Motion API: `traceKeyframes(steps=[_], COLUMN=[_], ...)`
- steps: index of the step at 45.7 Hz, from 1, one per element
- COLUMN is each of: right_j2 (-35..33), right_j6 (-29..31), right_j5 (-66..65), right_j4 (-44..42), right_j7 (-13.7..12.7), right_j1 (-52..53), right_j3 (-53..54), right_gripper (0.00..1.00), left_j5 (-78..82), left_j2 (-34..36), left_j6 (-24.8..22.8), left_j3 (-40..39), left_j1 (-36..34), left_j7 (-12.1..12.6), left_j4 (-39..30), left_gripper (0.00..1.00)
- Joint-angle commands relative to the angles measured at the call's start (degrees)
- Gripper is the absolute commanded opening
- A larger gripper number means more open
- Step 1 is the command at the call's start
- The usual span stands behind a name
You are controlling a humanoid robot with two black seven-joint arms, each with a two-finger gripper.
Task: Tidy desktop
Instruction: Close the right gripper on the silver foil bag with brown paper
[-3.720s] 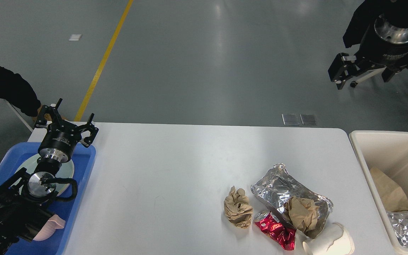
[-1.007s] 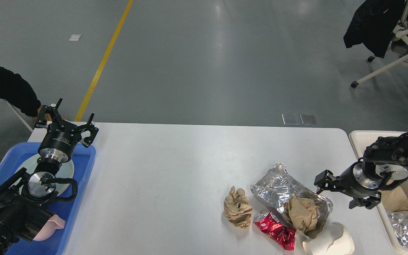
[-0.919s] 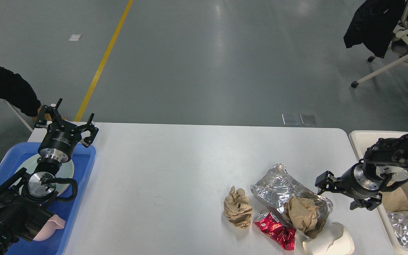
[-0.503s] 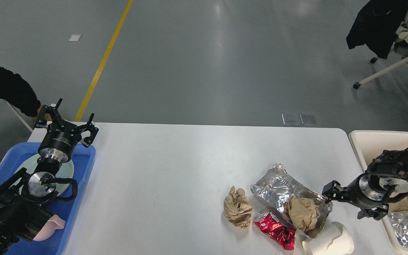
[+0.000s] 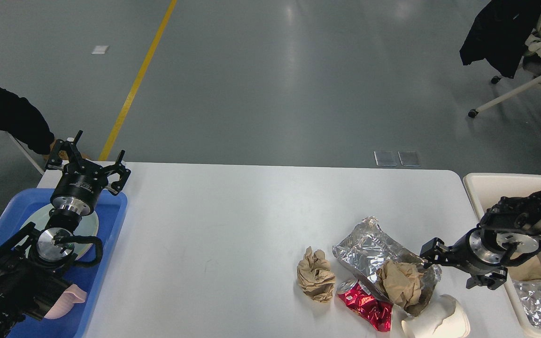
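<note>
Silver foil bag [image 5: 369, 251] on the desktop [image 5: 233, 220]; right tool [image 5: 453, 267] spread open beside it, left tool [image 5: 89, 162] open, both empty

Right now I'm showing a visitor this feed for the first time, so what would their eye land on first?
Probably the heap of rubbish near the front right of the white desktop: a crumpled silver foil bag, brown paper wads, a red wrapper and a tipped paper cup. The right end effector sits open at the foil bag's right end. The left end effector is open over the blue tray.
</note>
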Motion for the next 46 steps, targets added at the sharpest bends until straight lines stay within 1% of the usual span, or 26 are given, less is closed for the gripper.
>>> traceKeyframes(steps=[1,12,21,46], right_j2=[1.0,1.5,1.6,1.6], right_j6=[-0.3,-0.3,-0.3,-0.5], right_j5=[0.0,0.0,0.0,0.0], right_j4=[-0.3,-0.3,-0.4,-2.0], right_j7=[0.0,-0.1,-0.1,0.0], right_j1=[-0.2,-0.5,-0.5,-1.9], right_j3=[0.0,1.7,1.8,2.3], right_gripper=[1.00,1.00,0.90,0.90], left_j5=[0.0,0.0,0.0,0.0], left_j2=[0.0,0.0,0.0,0.0], left_j6=[0.0,0.0,0.0,0.0], left_j3=[0.0,0.0,0.0,0.0], left_j1=[0.0,0.1,0.0,0.0], left_j7=[0.0,0.0,0.0,0.0], left_j4=[0.0,0.0,0.0,0.0], left_gripper=[0.96,0.96,0.96,0.96])
